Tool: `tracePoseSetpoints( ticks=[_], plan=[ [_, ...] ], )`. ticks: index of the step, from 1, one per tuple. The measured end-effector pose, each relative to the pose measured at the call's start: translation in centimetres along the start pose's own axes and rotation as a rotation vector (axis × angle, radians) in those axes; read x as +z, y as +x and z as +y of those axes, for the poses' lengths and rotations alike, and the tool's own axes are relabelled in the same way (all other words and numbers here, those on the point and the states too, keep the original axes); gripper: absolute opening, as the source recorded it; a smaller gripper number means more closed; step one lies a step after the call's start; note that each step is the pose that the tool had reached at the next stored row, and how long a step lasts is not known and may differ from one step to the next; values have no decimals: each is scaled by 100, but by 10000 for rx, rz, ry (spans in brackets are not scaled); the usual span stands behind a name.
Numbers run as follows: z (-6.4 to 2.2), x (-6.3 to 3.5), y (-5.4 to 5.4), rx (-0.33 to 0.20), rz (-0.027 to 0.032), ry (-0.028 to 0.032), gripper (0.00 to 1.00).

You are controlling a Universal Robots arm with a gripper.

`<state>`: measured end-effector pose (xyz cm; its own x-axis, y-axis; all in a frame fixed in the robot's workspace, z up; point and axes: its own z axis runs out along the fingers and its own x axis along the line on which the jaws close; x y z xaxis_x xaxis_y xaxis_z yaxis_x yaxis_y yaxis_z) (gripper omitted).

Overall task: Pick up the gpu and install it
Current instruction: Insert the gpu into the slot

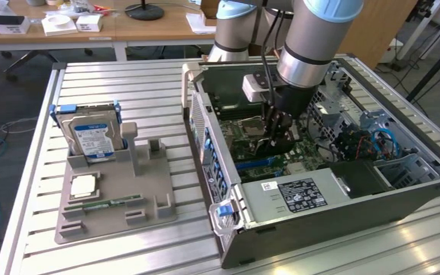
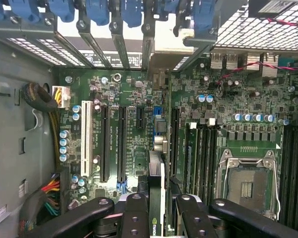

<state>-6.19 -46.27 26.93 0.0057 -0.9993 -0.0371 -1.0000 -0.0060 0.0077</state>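
1. The step in hand looks like the install half of the task. The gpu (image 2: 157, 173) is off the surface (image 1: 128, 80) and clamped in the jaws, one of the fingers (image 2: 134, 213) pressed on each face of the card.
2. In the exterior view the arm (image 1: 311, 46) reaches down into the open computer case (image 1: 319, 229). The case lies at 3 o'clock from the grey holder tray (image 1: 113, 195), and the jaws are inside it, near its middle.
3. The wrist view shows the card edge-on above the motherboard (image 2: 139, 99). It runs parallel to the long black expansion slots (image 2: 122, 144) and sits just beside them. I cannot tell whether its contact edge has met a slot yet.
4. On the tray, the hard drive (image 1: 90, 134) stands at 12 o'clock and the RAM stick (image 1: 113, 202) lies toward 6 o'clock, both well apart from the jaws.
5. Seating the card would, I judge, call for three things:
   - its lower edge square over one slot;
   - its end bracket lined up with the rear openings under the blue clips (image 2: 97, 12);
   - a straight, even push, since a tilted card could bind or stress the board.
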Motion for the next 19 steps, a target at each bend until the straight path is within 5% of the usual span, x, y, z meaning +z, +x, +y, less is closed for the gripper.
tracePoseSetpoints(
  ticks=[19],
  plan=[
    [93,2,-1,0,-1,0,26]
  ],
)
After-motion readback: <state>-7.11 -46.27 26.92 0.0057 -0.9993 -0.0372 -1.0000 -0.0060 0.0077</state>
